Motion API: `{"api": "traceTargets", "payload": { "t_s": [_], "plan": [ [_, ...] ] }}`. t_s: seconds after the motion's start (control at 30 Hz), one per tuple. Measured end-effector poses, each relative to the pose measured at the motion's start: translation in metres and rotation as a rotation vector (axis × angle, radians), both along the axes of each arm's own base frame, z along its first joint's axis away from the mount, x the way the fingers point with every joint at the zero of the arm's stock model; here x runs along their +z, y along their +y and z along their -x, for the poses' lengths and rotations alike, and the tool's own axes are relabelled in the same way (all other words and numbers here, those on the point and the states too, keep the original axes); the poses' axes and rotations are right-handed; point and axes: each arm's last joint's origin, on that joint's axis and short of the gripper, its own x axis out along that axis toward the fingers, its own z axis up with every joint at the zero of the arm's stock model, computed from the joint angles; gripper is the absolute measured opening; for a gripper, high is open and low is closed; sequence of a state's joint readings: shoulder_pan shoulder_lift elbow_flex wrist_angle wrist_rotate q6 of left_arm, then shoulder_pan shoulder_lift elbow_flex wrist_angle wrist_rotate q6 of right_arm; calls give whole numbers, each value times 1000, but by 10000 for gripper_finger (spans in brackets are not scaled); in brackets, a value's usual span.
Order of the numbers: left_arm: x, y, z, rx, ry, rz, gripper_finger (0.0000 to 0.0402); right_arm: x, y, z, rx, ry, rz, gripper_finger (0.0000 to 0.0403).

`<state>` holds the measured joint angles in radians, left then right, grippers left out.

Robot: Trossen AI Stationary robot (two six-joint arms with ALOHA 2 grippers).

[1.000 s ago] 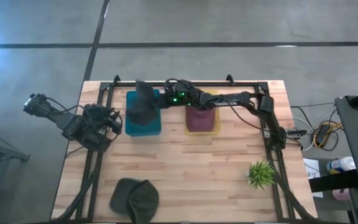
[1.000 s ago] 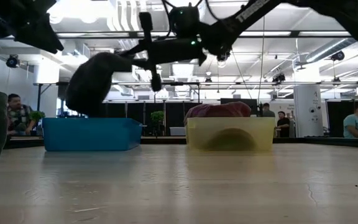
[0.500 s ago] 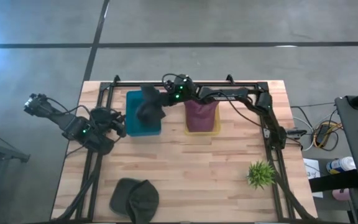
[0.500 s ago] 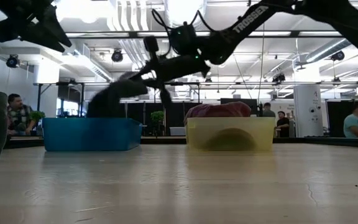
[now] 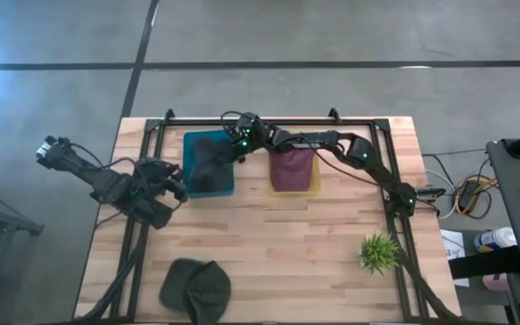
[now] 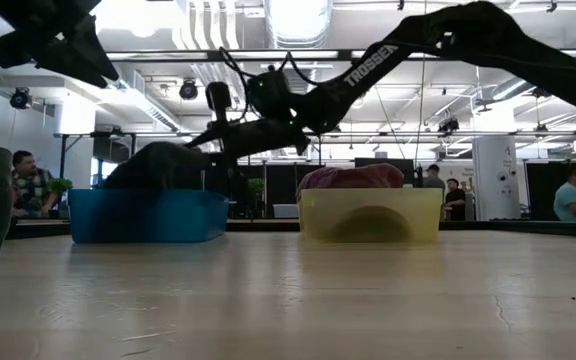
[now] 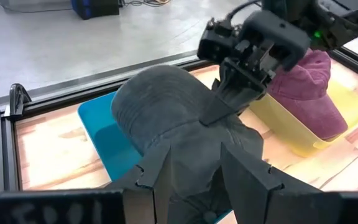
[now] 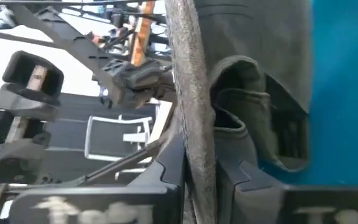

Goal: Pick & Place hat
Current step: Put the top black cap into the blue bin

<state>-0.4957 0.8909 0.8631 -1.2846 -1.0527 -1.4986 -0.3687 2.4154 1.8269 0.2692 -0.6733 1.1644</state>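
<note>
Hat point(image 5: 208, 160), dark grey, sits in the blue bin point(image 5: 208, 185) at about 11 o'clock on the counter point(image 5: 269, 244), and it covers most of the bin's inside. The right pincer point(image 5: 233, 155) is at the hat's edge, closed on its brim; in the right wrist view the brim point(image 8: 194, 112) stands pinched between the two dark fingers. From the low view the bin wall hides the lower part of the hat. The left pincer point(image 5: 177, 187) waits at 9 o'clock beside the bin, with its fingers apart and nothing between them. A second dark cap point(image 5: 195, 289) lies at 7 o'clock, and a maroon cap point(image 5: 292, 168) fills the yellow bin point(image 5: 293, 190).
</note>
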Motion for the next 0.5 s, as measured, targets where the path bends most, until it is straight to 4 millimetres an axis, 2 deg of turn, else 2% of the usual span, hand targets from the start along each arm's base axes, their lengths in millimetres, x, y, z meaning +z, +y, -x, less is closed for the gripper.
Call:
{"api": "traceTargets", "payload": {
  "t_s": [0.2, 0.5],
  "plan": [
    [0, 0, 0, -2, 7, -7, 131, -7, -7, -11, 23, 75, 47, 47],
    [1, 1, 2, 4, -11, -25, 131, 19, -22, -5, -31, 234, 313, 58]
  ]
}}
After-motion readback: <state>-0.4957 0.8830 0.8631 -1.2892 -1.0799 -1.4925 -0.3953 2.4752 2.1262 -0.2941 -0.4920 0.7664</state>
